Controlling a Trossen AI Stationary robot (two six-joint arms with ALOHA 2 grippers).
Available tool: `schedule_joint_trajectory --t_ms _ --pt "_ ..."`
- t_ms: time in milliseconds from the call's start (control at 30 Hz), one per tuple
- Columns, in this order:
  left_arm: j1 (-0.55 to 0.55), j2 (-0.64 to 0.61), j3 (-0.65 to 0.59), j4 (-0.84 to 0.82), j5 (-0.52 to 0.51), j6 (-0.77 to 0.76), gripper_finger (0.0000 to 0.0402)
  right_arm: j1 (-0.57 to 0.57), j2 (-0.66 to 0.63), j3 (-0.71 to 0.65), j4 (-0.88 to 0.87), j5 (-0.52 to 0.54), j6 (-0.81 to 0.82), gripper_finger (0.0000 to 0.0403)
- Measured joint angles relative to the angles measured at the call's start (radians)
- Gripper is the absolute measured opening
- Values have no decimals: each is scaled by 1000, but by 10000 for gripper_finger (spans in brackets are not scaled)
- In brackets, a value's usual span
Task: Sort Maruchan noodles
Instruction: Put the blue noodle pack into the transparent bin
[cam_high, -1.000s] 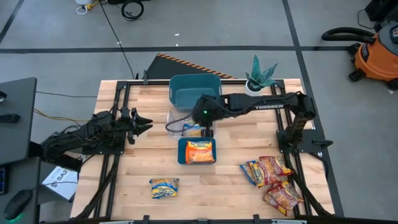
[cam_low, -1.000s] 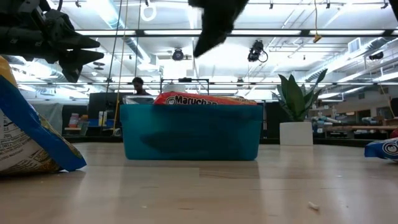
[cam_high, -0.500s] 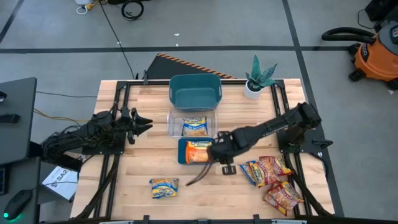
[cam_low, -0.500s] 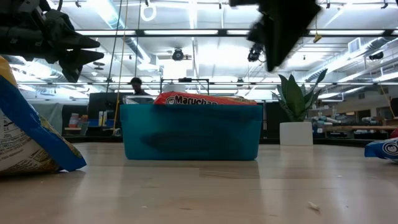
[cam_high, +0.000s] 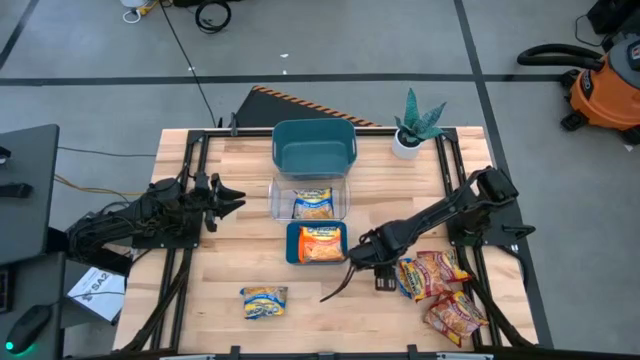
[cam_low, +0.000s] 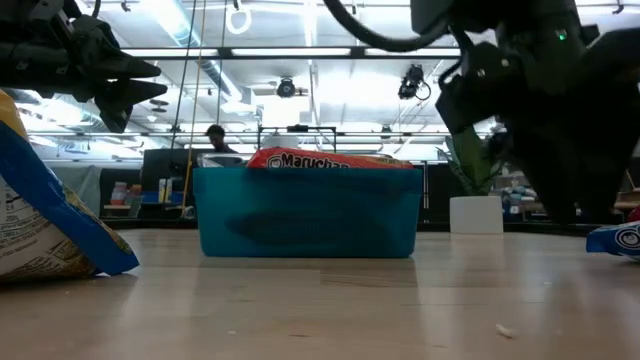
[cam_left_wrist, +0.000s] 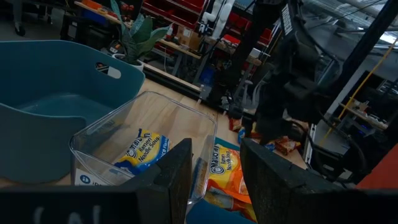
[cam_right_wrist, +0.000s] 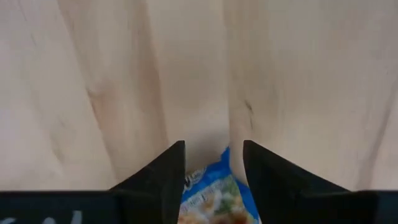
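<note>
Maruchan packets lie in several spots. One yellow-and-blue packet (cam_high: 313, 203) is in the clear bin (cam_high: 280, 195). An orange one (cam_high: 322, 243) fills the small teal bin (cam_high: 291, 243). Another yellow-and-blue packet (cam_high: 264, 300) lies alone near the table's near edge. At the right, a yellow-and-blue packet (cam_high: 405, 277) and maroon packets (cam_high: 452, 312) lie in a heap. My right gripper (cam_high: 385, 268) is open, pointing down over the left edge of that heap's yellow-and-blue packet (cam_right_wrist: 214, 199). My left gripper (cam_high: 232, 197) is open and waits left of the clear bin.
A large teal bin (cam_high: 313, 147) stands empty at the far side, with a potted plant (cam_high: 415, 122) to its right. A dark cable (cam_high: 335, 285) hangs from my right arm over the bare wood between the lone packet and the heap.
My right arm has swung from above the clear bin toward the near right, past the small teal bin, and come down low over the heap of packets at the right. Its fingers now point down at the table. The packets have stayed where they were.
</note>
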Motion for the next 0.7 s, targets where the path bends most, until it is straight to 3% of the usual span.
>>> schedule_joint_trajectory --t_ms 300,433,633,700 --pt "0 0 0 0 0 0 142 13 0 -52 15 22 4 165" --pt "0 0 0 0 0 0 142 13 0 -52 21 -5 -3 121" --pt "0 0 0 0 0 0 142 13 0 -52 20 -34 -2 20" --pt "0 0 0 0 0 0 142 13 0 -52 21 -36 -3 8"
